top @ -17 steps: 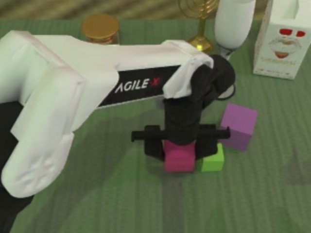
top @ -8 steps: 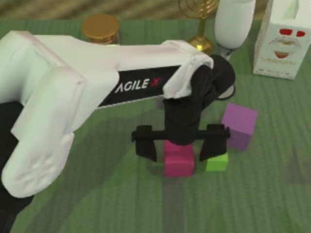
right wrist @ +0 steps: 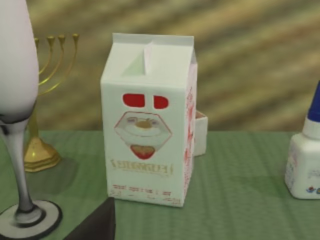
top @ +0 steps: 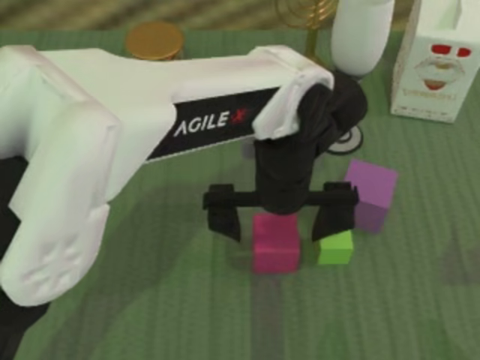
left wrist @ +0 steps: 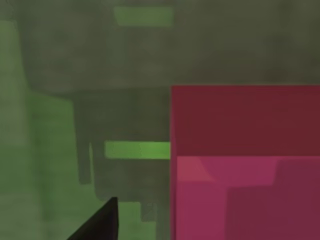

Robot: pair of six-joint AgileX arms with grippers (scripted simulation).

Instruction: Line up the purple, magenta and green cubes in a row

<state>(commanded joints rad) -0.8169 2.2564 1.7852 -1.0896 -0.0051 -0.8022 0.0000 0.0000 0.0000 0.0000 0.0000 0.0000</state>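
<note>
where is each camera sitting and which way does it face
Top view: above the table, looking down on the left arm, the open left gripper over the magenta cube, the green cube and the purple cube.
Left wrist view: looks down at the magenta cube; one dark fingertip shows.
Right wrist view: faces the milk carton and glass.
Shared: the top and left wrist views both show the magenta cube.

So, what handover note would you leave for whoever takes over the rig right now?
Left gripper: open, hovering over the magenta cube, holding nothing.
Right arm: out of the top view, its wrist camera facing the milk carton.
Cubes: magenta beside the green cube in a row; purple cube sits behind green, off the line.
Left to do: bring purple into the row.
</note>
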